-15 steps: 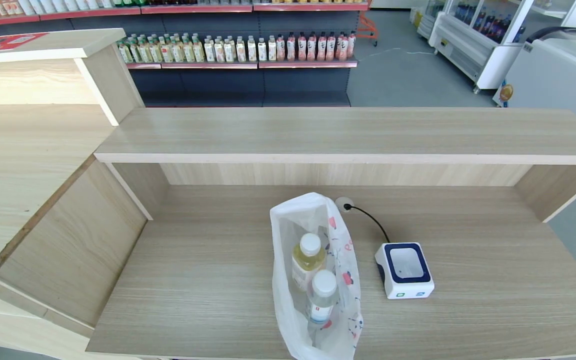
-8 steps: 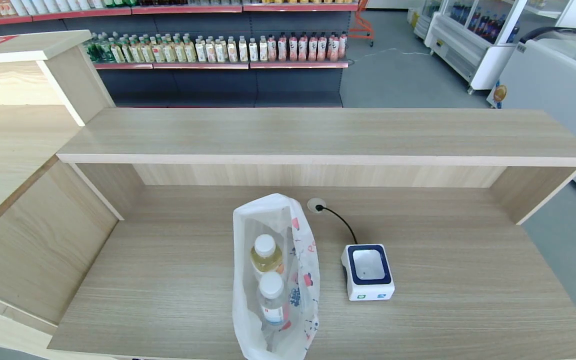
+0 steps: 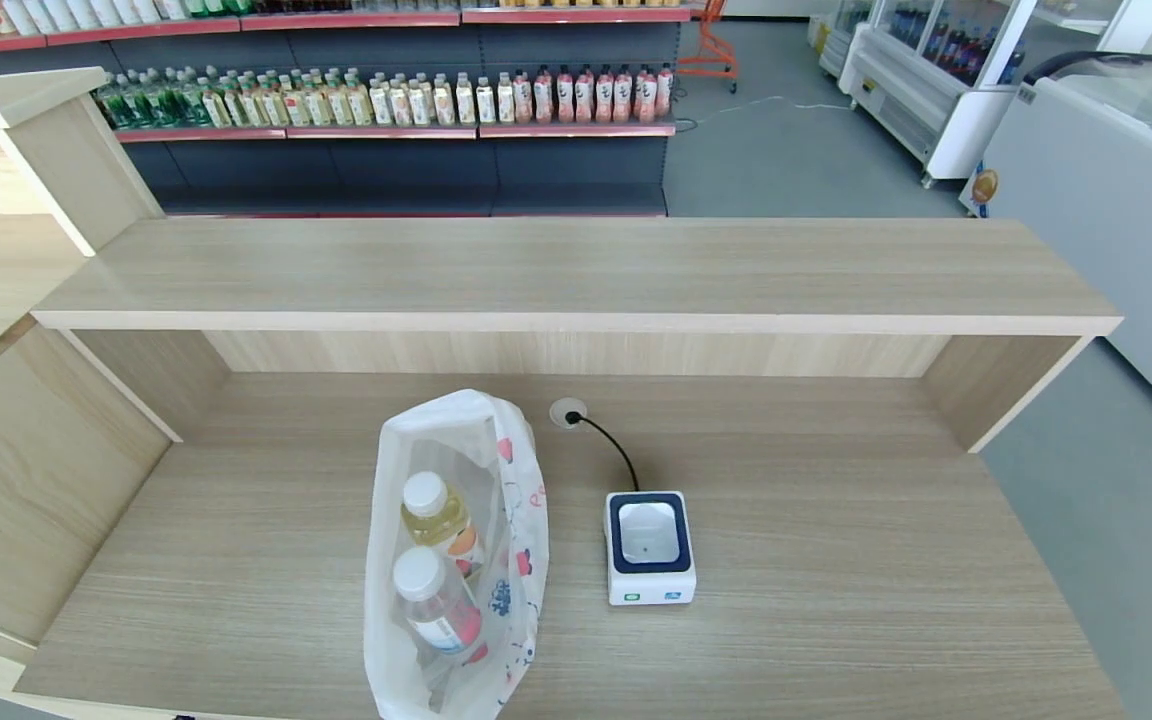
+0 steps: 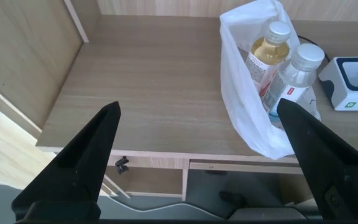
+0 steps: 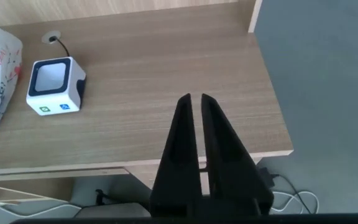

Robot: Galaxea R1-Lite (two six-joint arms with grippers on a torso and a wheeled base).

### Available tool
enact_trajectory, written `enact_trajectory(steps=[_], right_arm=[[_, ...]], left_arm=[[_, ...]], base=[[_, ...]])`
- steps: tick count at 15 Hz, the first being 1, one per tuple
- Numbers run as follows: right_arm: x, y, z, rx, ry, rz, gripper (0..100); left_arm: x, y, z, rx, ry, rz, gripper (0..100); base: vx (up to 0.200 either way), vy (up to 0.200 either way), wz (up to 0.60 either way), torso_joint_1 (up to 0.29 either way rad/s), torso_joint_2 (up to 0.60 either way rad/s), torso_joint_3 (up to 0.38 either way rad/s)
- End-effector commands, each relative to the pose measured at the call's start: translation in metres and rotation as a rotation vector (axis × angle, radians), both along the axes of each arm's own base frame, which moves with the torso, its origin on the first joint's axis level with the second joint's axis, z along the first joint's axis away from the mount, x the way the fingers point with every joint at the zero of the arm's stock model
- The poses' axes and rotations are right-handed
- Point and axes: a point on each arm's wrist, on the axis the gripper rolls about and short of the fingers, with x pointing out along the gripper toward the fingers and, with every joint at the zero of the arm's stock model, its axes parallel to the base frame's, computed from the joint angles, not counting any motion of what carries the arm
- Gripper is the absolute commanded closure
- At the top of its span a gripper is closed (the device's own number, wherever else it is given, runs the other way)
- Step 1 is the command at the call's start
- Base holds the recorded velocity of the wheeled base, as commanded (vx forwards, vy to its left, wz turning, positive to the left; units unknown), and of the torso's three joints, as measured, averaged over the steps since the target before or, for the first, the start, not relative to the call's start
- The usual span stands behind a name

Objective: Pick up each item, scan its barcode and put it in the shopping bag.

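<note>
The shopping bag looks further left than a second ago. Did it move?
No. The shopping bag sits beside the scanner and cable hole as before; the whole picture slid left, so the camera moved right.

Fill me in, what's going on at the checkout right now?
Nothing is being handled. A yellow-drink plastic bottle and a clear plastic bottle sit inside the white printed plastic shopping bag on the light wooden counter, beside the white-and-blue box-shaped barcode scanner. The left claw is open, the right claw shut; both empty, by the counter's front edge.
</note>
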Motion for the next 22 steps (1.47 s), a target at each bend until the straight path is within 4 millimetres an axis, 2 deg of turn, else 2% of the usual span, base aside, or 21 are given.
enact_trajectory(steps=[1,22], right_arm=[[0.0002,0.0000,0.0001,0.000,0.003,-0.001,100],[0.0002,0.0001,0.0001,0.000,0.003,0.001,100]], left_arm=[[0.0000,0.0000,-0.0001,0.002,0.000,0.000,0],[0.0000,0.0000,-0.0001,-0.001,0.000,0.001,0]], base=[[0.000,0.000,0.00,0.000,0.00,0.000],[0.000,0.000,0.00,0.000,0.00,0.000]])
